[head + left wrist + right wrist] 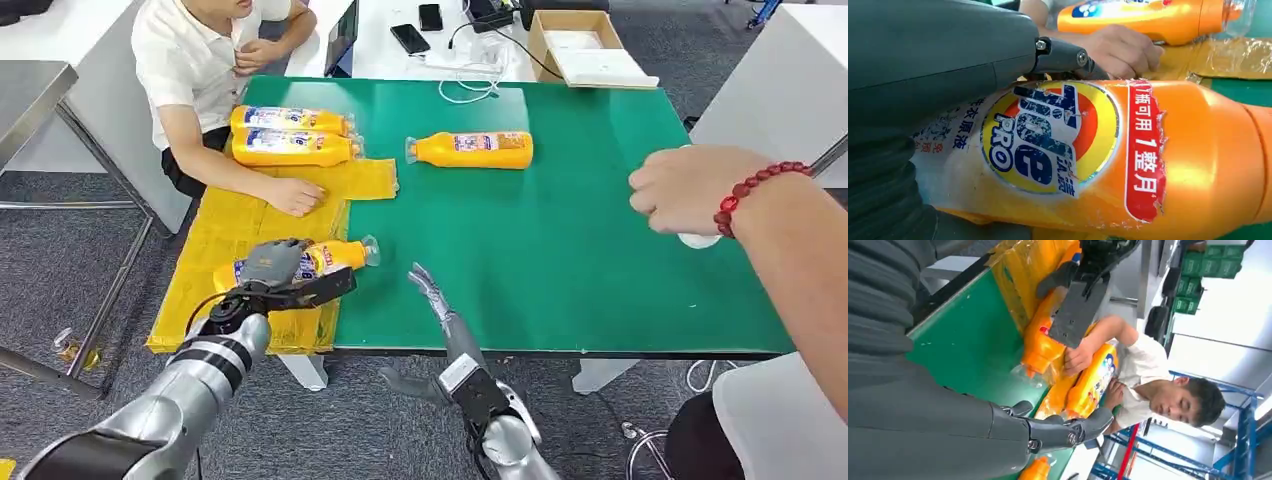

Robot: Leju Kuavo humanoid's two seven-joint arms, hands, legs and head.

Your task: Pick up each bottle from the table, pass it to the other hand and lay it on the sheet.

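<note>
1. Head view: left hand (272, 264) grasps a bottle (335, 257) lying on the yellow sheet (230, 235) at lower left. Right hand (432, 290), lower centre, is released, fingers apart, over the green tabletop (560, 250).
2. Left wrist view: the bottle's label fills the centre, and the grasp is confirmed.
3. Right wrist view: fingers (1068, 432) extended, holding nothing.
4. Judgement: the laying step is in hand. Next, release, then fetch the lone bottle (470, 149) at upper centre.

held bottle (325, 258): middle hidden under left hand (270, 265) | left wrist view: cap end cut off at 3 o'clock | label's small print unreadable
</note>
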